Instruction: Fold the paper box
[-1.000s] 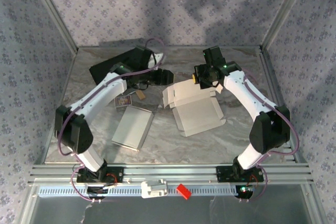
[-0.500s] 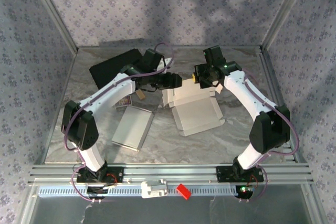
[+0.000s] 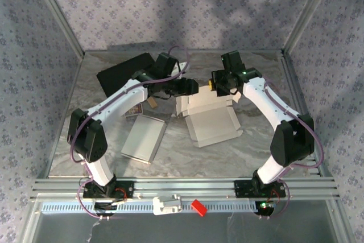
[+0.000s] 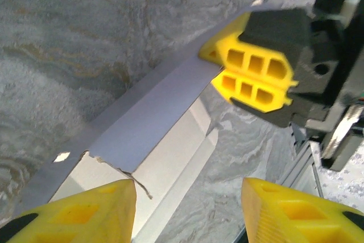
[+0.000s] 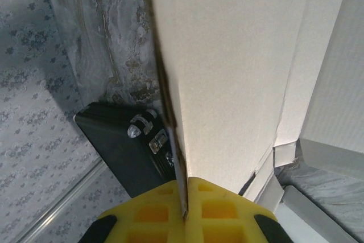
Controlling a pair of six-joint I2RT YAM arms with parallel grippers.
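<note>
Though partly cut off at btm, left claw [image 4: 187, 193] apart by paper box [image 3: 213, 122] flap; right claw [image 5: 185, 196] clamped on it

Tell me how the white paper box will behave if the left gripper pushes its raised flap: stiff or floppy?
Probably floppy: the paper box is thin sheet, its flap pinched flat by the shut right gripper. Likely light, so it may slide on the table instead of folding. Perhaps fragile: a small tear seems to show at the flap's edge.
</note>
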